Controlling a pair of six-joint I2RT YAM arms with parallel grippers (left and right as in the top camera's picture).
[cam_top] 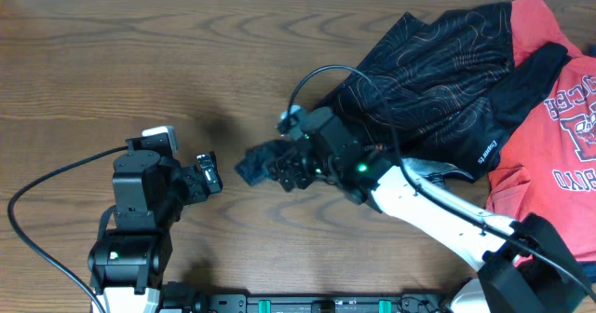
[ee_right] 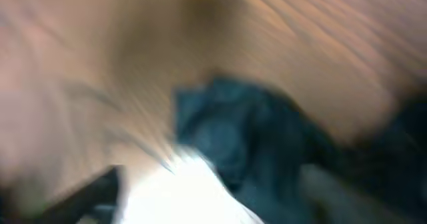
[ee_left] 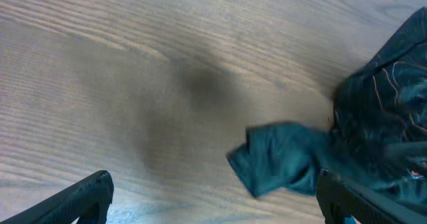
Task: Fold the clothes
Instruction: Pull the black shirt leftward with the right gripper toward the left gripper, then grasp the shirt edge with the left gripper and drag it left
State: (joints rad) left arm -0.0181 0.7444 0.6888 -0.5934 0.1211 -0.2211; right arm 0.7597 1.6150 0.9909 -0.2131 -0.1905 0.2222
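The black shirt (cam_top: 428, 61) with thin orange-white contour lines lies crumpled at the back right, partly over the red T-shirt (cam_top: 559, 99) with white lettering at the right edge. My right gripper (cam_top: 281, 170) is at the table's middle, opening at a corner of the black shirt that sticks out to its left. That corner also shows in the left wrist view (ee_left: 280, 161) and, blurred, in the right wrist view (ee_right: 233, 131). My left gripper (cam_top: 209, 173) is open and empty, well above bare wood to the left of that corner; its fingers frame the left wrist view (ee_left: 217, 207).
The wooden table (cam_top: 140, 61) shows bare wood across its left half and back. A black cable (cam_top: 317, 75) loops above the right wrist. The red T-shirt reaches the table's right edge.
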